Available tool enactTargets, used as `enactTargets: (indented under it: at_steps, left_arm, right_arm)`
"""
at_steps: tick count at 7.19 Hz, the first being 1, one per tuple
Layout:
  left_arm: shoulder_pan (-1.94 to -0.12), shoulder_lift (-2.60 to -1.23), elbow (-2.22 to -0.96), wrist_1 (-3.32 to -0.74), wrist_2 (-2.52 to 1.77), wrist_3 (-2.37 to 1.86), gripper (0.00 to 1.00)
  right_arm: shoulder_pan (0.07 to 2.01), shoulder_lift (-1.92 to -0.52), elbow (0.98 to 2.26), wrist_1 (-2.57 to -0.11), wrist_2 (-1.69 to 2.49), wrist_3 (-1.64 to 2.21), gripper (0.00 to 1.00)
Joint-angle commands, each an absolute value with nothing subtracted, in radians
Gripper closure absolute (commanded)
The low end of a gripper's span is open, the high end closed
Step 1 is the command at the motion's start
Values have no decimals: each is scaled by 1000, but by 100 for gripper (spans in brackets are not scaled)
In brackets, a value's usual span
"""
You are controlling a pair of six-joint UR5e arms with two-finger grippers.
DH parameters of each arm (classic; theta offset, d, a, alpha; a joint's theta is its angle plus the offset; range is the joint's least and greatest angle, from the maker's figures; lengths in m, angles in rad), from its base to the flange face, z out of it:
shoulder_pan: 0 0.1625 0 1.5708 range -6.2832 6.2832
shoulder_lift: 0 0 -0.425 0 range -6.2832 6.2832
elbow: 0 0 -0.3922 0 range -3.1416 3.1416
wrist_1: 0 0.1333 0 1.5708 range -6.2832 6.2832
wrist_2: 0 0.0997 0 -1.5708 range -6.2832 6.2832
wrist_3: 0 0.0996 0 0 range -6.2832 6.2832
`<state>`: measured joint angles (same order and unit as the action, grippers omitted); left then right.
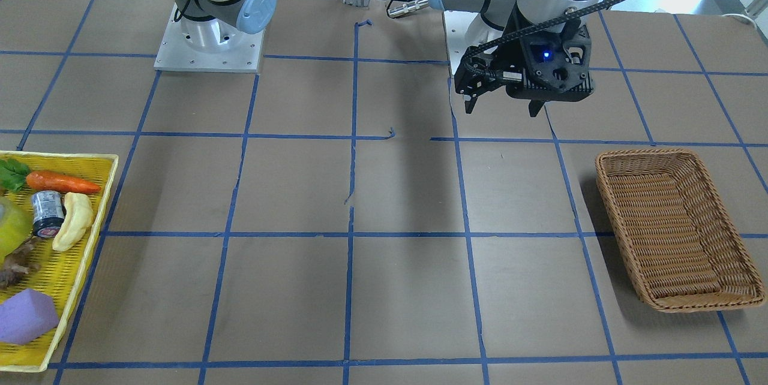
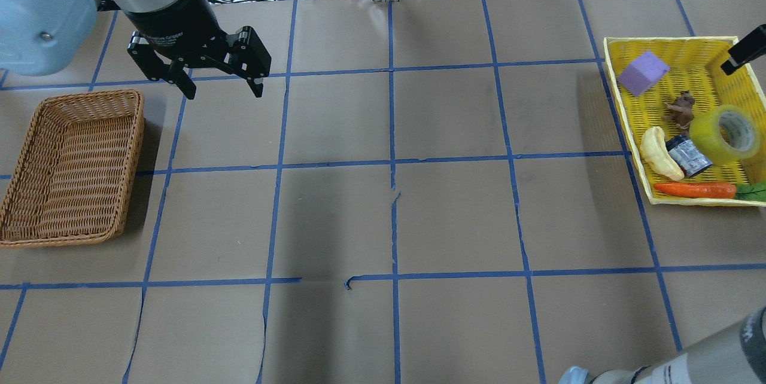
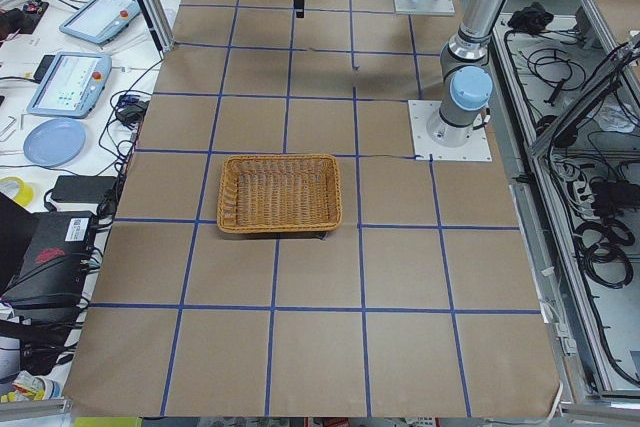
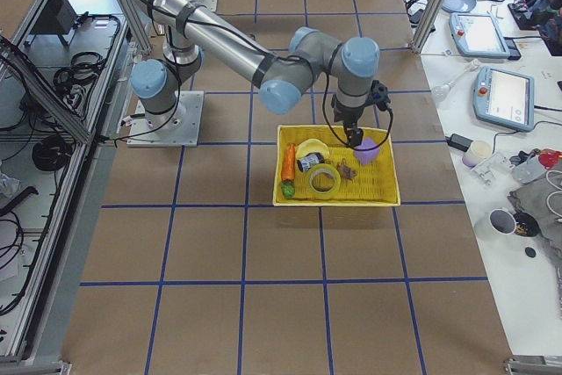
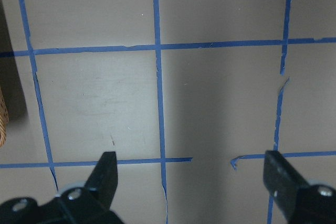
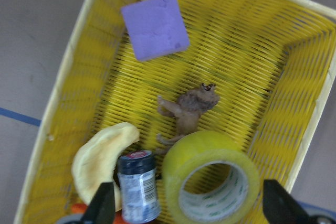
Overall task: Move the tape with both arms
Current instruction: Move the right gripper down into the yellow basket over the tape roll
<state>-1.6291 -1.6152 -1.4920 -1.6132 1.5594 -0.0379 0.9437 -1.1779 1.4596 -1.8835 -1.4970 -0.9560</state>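
Note:
The yellow tape roll (image 2: pixel 725 134) lies in the yellow tray (image 2: pixel 611 76) at the table's right end. It also shows in the right wrist view (image 6: pixel 210 148) and the front view (image 1: pixel 11 230). My right gripper (image 6: pixel 189 187) is open and hovers above the tray, its fingers to either side of the roll and clear of it. In the overhead view only a black corner of it (image 2: pixel 742 52) shows. My left gripper (image 2: pixel 224 94) is open and empty, high over bare table beside the wicker basket (image 2: pixel 90 94). It shows in the front view (image 1: pixel 501 110) and the left wrist view (image 5: pixel 190 158).
The tray also holds a purple block (image 2: pixel 643 72), a brown figurine (image 2: pixel 681 110), a pale banana toy (image 2: pixel 658 154), a small can (image 2: pixel 688 157) and a carrot (image 2: pixel 694 189). The wicker basket (image 1: pixel 642 152) holds nothing. Blue tape lines grid the brown table.

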Motion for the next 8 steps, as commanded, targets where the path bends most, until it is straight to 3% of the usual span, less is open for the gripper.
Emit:
enactTargets:
  at_steps: [1, 5, 6, 7, 8]
  left_arm:
    - [-1629, -1615, -1493, -1612, 1557, -38, 0]
    - [-1629, -1615, -1493, -1611, 1559, -38, 0]
    - [-1629, -1615, -1493, -1609, 1559, -38, 0]
    - [-1629, -1615, -1494, -1609, 1557, -38, 0]
    - [-1629, -1615, -1493, -1611, 1557, -38, 0]
  right_arm:
    - [876, -1077, 1489, -1937, -1491, -913, 0]
    - [856, -1080, 1578, -1860, -1361, -763, 6]
    - [856, -1080, 1589, -1855, -1317, -755, 31]
    - [856, -1080, 1594, -1859, -1318, -758, 76]
    - [856, -1078, 1595, -1865, -1330, -759, 100]
